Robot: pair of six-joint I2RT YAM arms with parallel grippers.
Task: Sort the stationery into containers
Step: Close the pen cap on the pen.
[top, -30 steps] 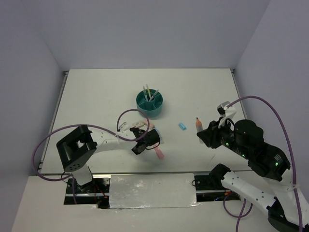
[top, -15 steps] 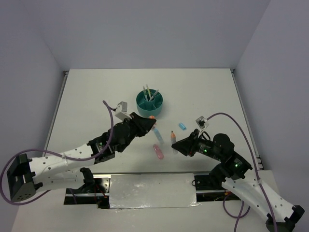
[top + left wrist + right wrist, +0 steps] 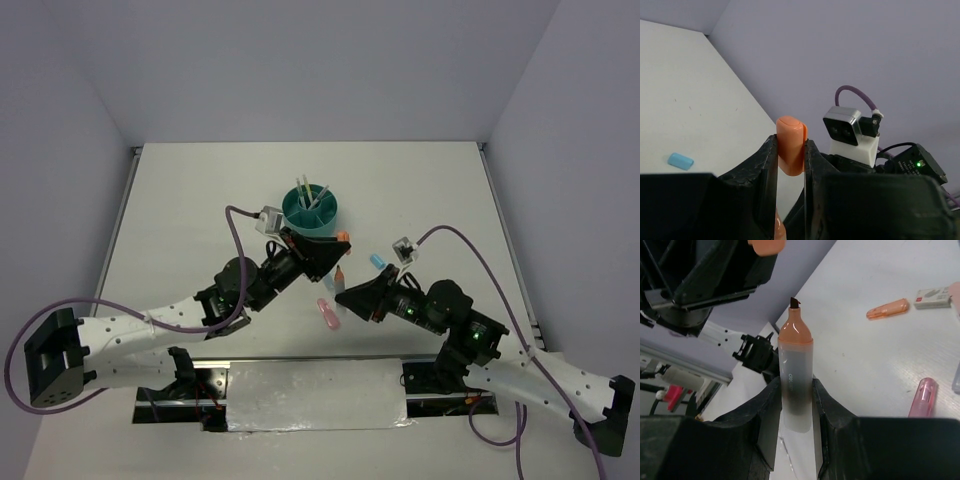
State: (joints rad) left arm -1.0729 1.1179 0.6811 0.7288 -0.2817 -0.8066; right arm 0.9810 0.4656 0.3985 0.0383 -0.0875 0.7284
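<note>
A white tabletop (image 3: 200,200) carries a round teal organizer (image 3: 310,213) at far centre, with thin pens standing in its compartments. Just near of it, the two arms meet above the tabletop. The right gripper (image 3: 343,290) has its jaws clenched on a highlighter (image 3: 795,357) with a frosted clear barrel, an orange neck and a dark chisel tip. Its long axis runs across the fingers and the tip points out toward the left gripper (image 3: 333,247). That gripper's jaws are grasping a stubby orange cap (image 3: 791,142), rounded end outward. A pink piece (image 3: 328,313) and a blue cap (image 3: 377,261) lie close by.
</note>
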